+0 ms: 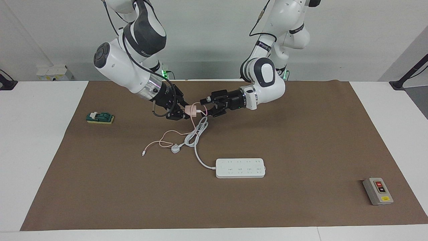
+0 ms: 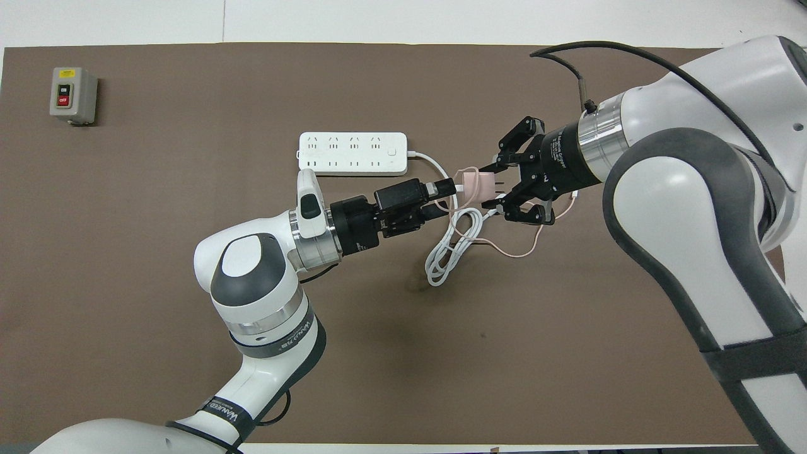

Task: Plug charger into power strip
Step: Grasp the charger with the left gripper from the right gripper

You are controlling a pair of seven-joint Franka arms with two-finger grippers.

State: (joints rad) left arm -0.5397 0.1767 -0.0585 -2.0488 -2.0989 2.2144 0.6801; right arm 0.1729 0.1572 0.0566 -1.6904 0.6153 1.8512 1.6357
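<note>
I see right gripper (image 1: 187, 113) raised over the coiled white cord (image 1: 196, 132), fingers clamped on pink charger (image 1: 191, 111) | left gripper (image 1: 206, 107) level, fingers spread around its other end | strip (image 1: 240, 168) flat on counter

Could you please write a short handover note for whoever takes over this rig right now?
Right gripper: shut on the charger, held in the air over the coiled white cord; its pink cable trails down to the mat.
Left gripper: open, level with the charger and right beside it, apparently lined up to take it. Whether it touches cannot be told.
Power strip: flat on the mat, farther from the robots than both grippers, sockets up, nothing plugged in.
Done: charger picked up and brought to mid-table.
Left: complete the apparent handover, carry the charger to the strip, push it into a socket.
</note>
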